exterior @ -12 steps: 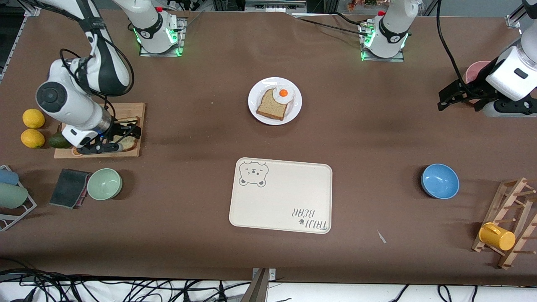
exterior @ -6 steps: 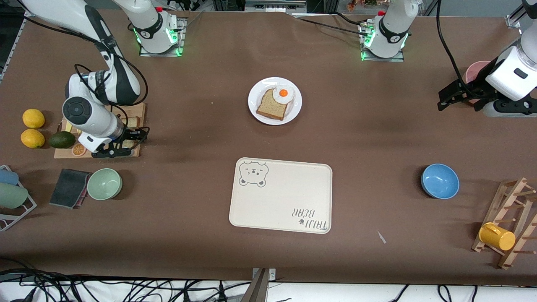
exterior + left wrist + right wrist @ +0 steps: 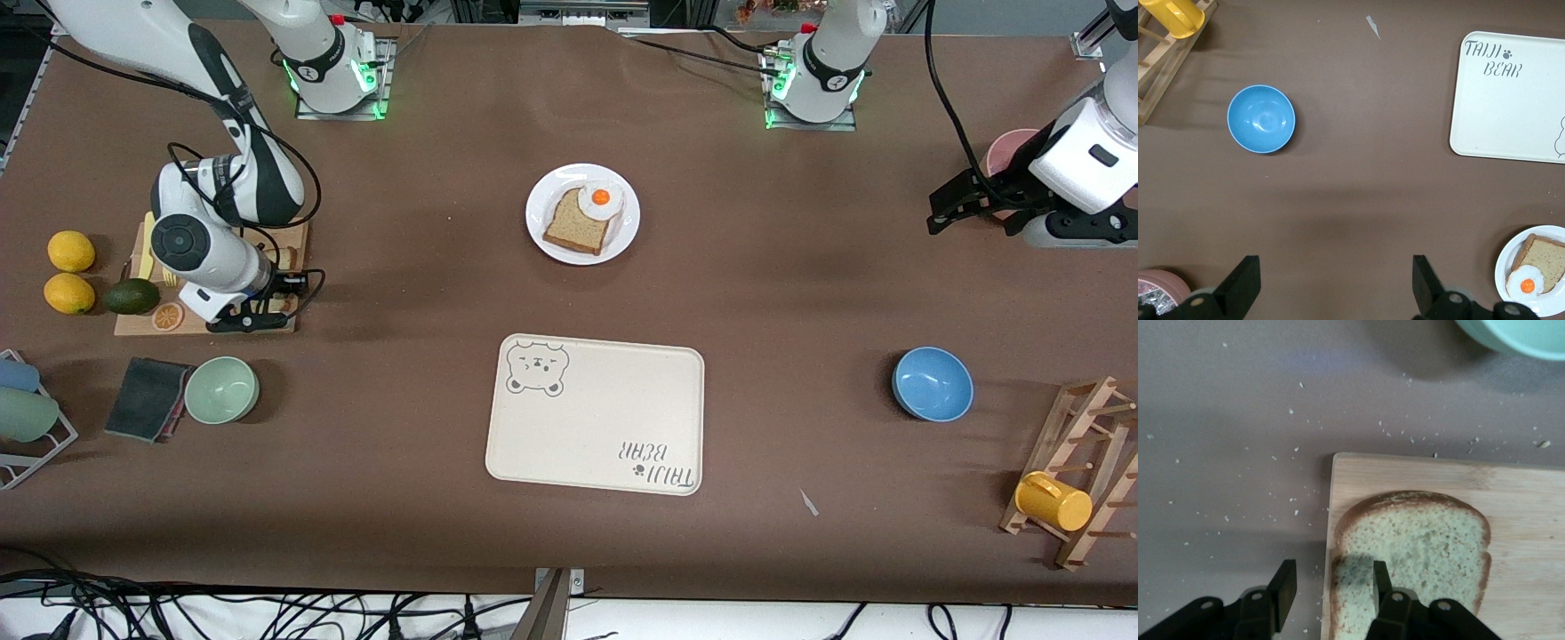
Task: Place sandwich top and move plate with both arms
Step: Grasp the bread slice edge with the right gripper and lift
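Note:
The sandwich top (image 3: 1415, 550), a speckled bread slice with a brown crust, lies on a wooden cutting board (image 3: 1525, 493) at the right arm's end of the table. My right gripper (image 3: 1333, 577) is open low over it. One finger is over the slice, the other over the table beside the board's edge. In the front view this gripper (image 3: 286, 302) hides most of the slice. The white plate (image 3: 544, 191) at mid-table holds another bread slice (image 3: 573, 229) and a fried egg (image 3: 600, 200). My left gripper (image 3: 942, 213) waits open and empty, also in its wrist view (image 3: 1336, 267).
The beige bear tray (image 3: 594, 413) lies nearer the camera than the plate. A green bowl (image 3: 221, 389), a dark folded cloth, two lemons (image 3: 69, 271) and an avocado (image 3: 131, 296) surround the board. A blue bowl (image 3: 932, 383), a rack with a yellow mug (image 3: 1053, 500) and a pink cup (image 3: 1009, 147) are at the left arm's end.
My right arm has moved along the cutting board toward the table's middle, bringing its gripper to the board's edge there. The left arm has not moved.

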Robot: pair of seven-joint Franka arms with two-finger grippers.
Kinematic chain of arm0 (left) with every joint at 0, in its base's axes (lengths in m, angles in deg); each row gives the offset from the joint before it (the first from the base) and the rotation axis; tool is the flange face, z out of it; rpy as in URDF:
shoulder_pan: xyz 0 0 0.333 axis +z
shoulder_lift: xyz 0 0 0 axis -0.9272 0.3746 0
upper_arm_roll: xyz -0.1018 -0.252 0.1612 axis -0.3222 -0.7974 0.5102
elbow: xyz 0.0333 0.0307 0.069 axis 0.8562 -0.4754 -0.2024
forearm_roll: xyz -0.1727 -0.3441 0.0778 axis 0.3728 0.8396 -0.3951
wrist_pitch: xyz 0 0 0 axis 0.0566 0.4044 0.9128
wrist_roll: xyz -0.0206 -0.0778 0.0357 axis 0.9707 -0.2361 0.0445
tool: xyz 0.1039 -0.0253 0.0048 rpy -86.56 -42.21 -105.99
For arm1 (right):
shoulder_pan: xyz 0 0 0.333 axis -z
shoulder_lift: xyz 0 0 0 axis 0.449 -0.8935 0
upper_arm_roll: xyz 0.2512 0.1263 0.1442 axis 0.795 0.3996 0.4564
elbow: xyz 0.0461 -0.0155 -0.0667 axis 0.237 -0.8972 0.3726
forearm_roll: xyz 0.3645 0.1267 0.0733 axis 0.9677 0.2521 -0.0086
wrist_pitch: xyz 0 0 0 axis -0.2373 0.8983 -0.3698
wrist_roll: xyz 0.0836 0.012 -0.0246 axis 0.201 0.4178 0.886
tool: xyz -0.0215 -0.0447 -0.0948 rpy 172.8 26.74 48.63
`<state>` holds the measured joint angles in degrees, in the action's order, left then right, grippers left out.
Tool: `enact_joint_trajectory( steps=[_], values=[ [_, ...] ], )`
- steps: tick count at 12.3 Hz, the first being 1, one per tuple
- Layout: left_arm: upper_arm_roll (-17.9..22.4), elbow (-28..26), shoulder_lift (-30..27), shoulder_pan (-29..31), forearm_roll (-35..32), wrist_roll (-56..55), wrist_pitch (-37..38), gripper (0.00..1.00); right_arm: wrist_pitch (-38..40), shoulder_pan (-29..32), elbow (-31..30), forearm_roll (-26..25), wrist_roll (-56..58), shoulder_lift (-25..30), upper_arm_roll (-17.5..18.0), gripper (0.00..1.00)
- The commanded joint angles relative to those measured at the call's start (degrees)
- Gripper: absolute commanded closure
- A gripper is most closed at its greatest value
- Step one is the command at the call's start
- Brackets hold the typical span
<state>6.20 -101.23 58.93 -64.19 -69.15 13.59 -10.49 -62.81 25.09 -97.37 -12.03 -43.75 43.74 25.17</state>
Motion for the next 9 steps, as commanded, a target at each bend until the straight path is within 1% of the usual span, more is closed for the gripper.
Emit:
enact_joint_trajectory(
  steps=[1, 2, 6, 9],
  values=[
    [-0.06, 0.2, -0.4, -0.38, -1.75, -0.49, 0.69, 0.0, -0.77, 0.01, -1.48, -1.42, -2.39, 0.47, -0.06, 0.52],
    [-0.06, 0.2, -0.31, -0.38, -1.75, -0.4, 0.69, 0.0, -0.77, 0.01, -1.83, -1.42, -2.39, 0.47, -0.14, 0.55],
    [-0.06, 0.2, -0.4, -0.38, -1.75, -0.4, 0.69, 0.0, -0.33, 0.09, -2.98, -1.42, -2.91, 0.47, -0.15, 0.55],
    [-0.06, 0.2, -0.31, -0.38, -1.75, -0.49, 0.69, 0.0, -0.5, 0.27, -3.24, -1.42, -3.18, -0.06, -0.15, 0.76]
  ],
)
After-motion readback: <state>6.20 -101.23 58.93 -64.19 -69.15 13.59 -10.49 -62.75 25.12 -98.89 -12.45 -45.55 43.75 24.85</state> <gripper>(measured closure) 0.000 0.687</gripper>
